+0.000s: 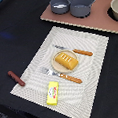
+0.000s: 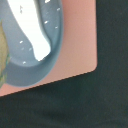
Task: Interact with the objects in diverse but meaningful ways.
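An orange-yellow ridged bread block (image 1: 65,61) lies on a small tan plate (image 1: 56,66) in the middle of a pale placemat (image 1: 91,78). A yellow flat packet (image 1: 52,93) rests at the mat's near edge. A brown sausage-like stick (image 1: 16,78) lies on the black cloth off the mat, at the exterior view's left. Two grey-blue pots (image 1: 60,4) (image 1: 82,5) stand on a pink board (image 1: 92,20) at the back. The wrist view looks down on a grey-blue pot (image 2: 30,65) holding a white piece (image 2: 32,30). A gripper finger shows at the wrist view's left edge.
A fork (image 1: 61,75) and a knife (image 1: 74,50), both with orange handles, flank the plate. A pale bowl (image 1: 115,9) sits at the board's right end. In the wrist view the pink board's corner (image 2: 75,60) meets black cloth (image 2: 90,105).
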Robot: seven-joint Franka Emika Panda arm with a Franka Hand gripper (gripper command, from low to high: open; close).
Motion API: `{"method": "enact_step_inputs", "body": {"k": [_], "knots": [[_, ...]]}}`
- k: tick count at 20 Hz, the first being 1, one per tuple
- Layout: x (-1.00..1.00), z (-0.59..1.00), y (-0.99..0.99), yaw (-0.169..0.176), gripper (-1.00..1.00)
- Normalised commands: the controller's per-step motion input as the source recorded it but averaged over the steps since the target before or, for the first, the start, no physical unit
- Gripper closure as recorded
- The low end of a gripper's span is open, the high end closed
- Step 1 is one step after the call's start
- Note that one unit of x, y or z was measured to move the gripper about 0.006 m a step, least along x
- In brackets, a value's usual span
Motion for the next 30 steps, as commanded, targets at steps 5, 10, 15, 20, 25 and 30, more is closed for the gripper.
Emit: {"method": "enact_step_inputs", "body": {"k": [5,10,15,20,25,30], "knots": [[0.12,-0.03,-0.97,0.0,-1.0],[0.04,0.0,-0.95,0.0,-1.0],[0.0,-0.07,-0.94,0.0,-1.0],[0.0,-0.12,-0.93,0.0,-1.0],[-0.01,-0.14,-0.93,0.0,-1.0],[-0.02,-0.15,-0.93,0.0,-1.0]]}}
